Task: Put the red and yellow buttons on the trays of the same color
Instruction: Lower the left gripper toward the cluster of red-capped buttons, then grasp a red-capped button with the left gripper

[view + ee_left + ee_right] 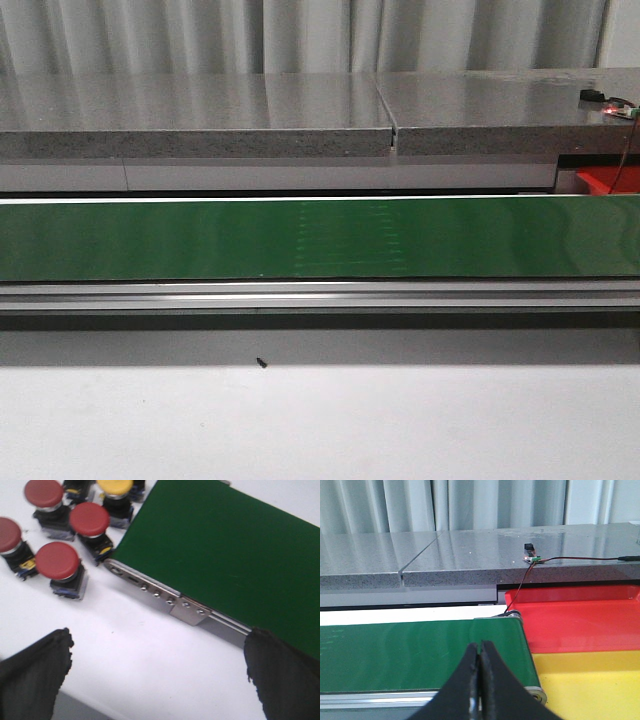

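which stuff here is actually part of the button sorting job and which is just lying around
Part of the job:
red buttons
yellow button
red tray
yellow tray
left gripper, open
right gripper, shut and empty

Just there:
green conveyor belt
grey stone counter
small sensor board with its wire
tiny black speck on the white table

A smooth green belt (200,240) with a slight sheen runs in a brushed metal rail (320,297). The desk (400,420) is smooth, matt white. Behind, a speckled grey stone-like counter (190,110) has a polished, reflective top. Red buttons (57,560) and a yellow button (115,486) have smooth, slightly glossy plastic caps. The red tray (580,625) and yellow tray (590,685) look like smooth plastic with a soft sheen. The left gripper's fingertips (32,675) look rough, black and cloth-like.
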Controlling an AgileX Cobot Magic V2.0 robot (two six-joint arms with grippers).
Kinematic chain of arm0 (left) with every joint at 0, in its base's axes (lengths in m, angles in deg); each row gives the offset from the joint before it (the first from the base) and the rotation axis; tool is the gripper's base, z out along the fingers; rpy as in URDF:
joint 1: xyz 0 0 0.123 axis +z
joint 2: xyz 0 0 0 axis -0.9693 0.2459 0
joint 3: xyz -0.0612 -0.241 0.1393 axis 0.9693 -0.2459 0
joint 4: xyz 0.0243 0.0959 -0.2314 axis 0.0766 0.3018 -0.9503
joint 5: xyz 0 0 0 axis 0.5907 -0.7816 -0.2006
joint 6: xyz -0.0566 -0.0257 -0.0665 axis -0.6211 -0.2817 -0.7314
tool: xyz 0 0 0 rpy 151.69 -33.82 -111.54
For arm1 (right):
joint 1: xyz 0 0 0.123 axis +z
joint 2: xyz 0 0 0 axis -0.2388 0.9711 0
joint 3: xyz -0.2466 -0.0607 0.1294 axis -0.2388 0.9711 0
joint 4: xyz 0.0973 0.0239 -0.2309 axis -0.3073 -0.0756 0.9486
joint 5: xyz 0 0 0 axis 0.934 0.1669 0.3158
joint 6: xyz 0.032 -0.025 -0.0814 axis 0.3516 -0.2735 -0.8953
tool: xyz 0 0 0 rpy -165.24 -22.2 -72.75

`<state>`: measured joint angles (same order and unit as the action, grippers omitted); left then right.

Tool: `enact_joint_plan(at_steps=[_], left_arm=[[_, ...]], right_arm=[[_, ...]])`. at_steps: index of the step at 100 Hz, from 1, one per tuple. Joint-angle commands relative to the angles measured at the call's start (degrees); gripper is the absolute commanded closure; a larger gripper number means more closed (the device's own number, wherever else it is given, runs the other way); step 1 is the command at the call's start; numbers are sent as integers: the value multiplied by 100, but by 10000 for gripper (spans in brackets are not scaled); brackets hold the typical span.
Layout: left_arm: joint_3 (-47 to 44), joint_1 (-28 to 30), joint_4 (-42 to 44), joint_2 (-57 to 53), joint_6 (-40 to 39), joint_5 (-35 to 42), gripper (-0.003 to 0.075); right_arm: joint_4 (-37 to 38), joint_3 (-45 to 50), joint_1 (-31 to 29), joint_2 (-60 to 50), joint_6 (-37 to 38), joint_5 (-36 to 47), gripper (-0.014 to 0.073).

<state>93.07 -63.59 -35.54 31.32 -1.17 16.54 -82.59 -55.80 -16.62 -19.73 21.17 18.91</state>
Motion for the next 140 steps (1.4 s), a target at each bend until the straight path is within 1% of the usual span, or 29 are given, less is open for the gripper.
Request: enact_joint_plan(at_steps=[1,17,31,53,74,95,102,119,130,140], left_arm=[[469,338,-134,95,-99,-282,48],[851,1016,-346,310,-99,-817,48],[1084,1332,-364,683,-77,-1299,48],[1272,1416,-364,1409,-77,-1285,48],[1679,1416,-376,2245,-89,-1121,48],[2085,1416,-366,2882,-112,-1112,50],[2126,1416,-377,3052,-124,-1112,73],[2133,1416,-313,3331,-124,-1013,188],[2133,1416,-313,3419,-144,-806,229],[2141,1416,-300,3475,-138,-746,283]], right_arm=[[45,-80,3,-127,-14,463,660],[45,-80,3,-127,-14,463,660],[45,-80,3,-127,-14,463,660],[45,-80,3,-127,-14,463,660],[45,-80,3,-127,-14,463,660],[45,-80,3,-127,-14,463,660],[45,-80,3,-127,-14,463,660],[45,-80,3,-127,-14,463,660],[45,-80,3,-127,-14,463,660],[45,-80,3,-127,-14,463,660]])
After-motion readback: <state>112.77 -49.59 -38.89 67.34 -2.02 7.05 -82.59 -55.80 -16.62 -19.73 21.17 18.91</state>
